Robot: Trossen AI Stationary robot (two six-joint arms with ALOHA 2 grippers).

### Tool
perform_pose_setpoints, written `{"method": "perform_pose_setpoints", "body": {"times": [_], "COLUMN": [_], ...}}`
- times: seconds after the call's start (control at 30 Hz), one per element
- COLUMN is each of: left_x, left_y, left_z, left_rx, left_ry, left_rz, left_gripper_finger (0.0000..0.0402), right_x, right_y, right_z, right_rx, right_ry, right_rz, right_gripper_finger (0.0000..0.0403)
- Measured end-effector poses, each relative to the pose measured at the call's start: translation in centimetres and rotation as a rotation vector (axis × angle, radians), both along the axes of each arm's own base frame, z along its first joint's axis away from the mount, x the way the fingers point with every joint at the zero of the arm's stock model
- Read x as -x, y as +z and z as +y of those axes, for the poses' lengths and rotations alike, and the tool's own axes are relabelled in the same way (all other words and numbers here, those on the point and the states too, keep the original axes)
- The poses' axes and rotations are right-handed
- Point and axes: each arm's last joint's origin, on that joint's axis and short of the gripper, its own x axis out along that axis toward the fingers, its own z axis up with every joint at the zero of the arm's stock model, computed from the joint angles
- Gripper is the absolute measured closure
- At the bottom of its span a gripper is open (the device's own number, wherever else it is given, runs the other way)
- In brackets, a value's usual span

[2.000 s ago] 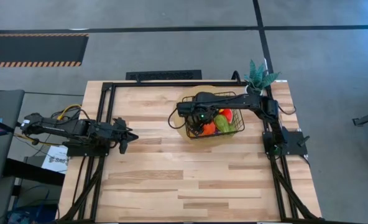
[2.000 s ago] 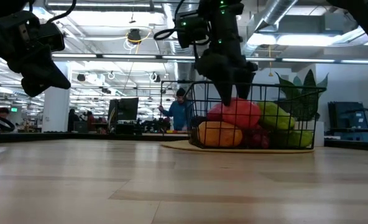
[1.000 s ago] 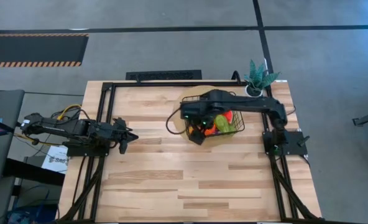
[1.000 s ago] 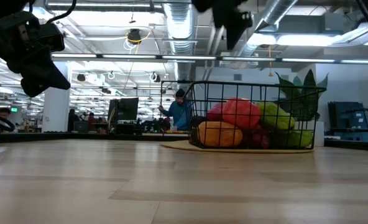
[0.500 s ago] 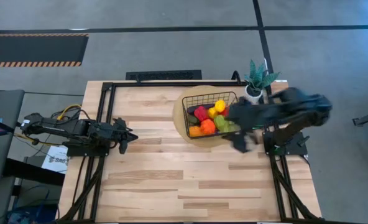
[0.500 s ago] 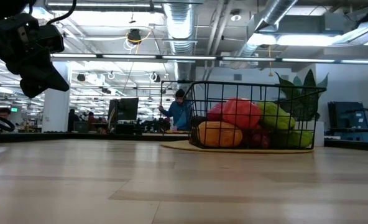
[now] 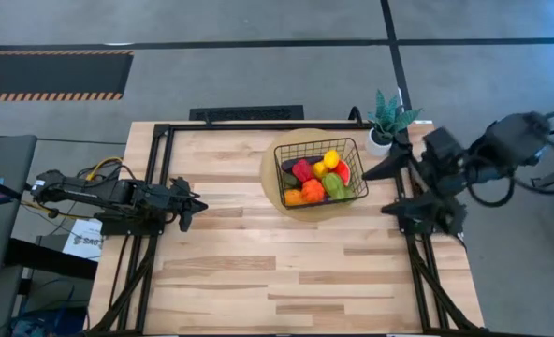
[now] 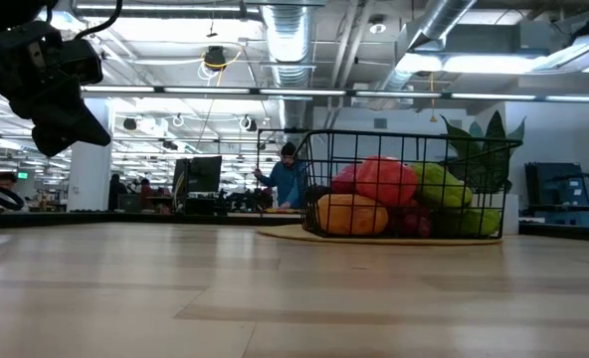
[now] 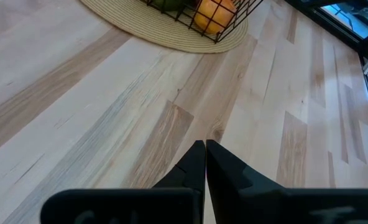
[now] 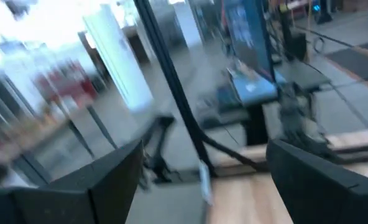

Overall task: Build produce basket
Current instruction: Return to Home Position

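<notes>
You held the right gripper (image 10: pixel 204 149) off the light wooden table's (image 7: pixel 258 253) edge, fingers wide and empty, presumably homing clear of the filled black wire-grid basket (image 7: pixel 278 171); the left gripper's (image 9: pixel 205 144) fingers met, empty.

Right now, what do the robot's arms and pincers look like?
Both arms are black and jointed. The left arm has yellow cables near its base; the left pincer has two dark pointed fingers. The right arm carries black cable loops.

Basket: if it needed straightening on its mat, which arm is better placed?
Probably the right arm: it is folded at the table edge just beside the wire basket. The left gripper, jaws shut, sits much farther off, over the table's left side.
</notes>
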Motion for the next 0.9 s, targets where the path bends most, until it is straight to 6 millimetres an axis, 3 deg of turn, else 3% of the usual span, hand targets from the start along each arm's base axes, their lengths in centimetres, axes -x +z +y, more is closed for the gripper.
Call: {"method": "perform_pose_setpoints", "body": {"times": [0.2, 0.53, 0.9], "left_x": [0.0, 0.0, 0.0], "left_y": [0.0, 0.0, 0.0], "left_z": [0.0, 0.0, 0.0], "left_rx": [0.000, 0.000, 0.000], "left_ry": [0.000, 0.000, 0.000], "left_rz": [0.000, 0.000, 0.000], "left_gripper_finger": [0.0401, 0.0402, 0.0402], "right_x": [0.3, -0.2, -0.3], "right_y": [1.9, 4.8, 5.1], "right_z": [-0.7, -2.3, -1.5], "right_rx": [-0.126, -0.186, -0.145], "right_ry": [-0.021, -0.139, -0.097], "right_rz": [-0.160, -0.485, -0.532], "right_gripper_finger": [0.0045, 0.0045, 0.0045]}}
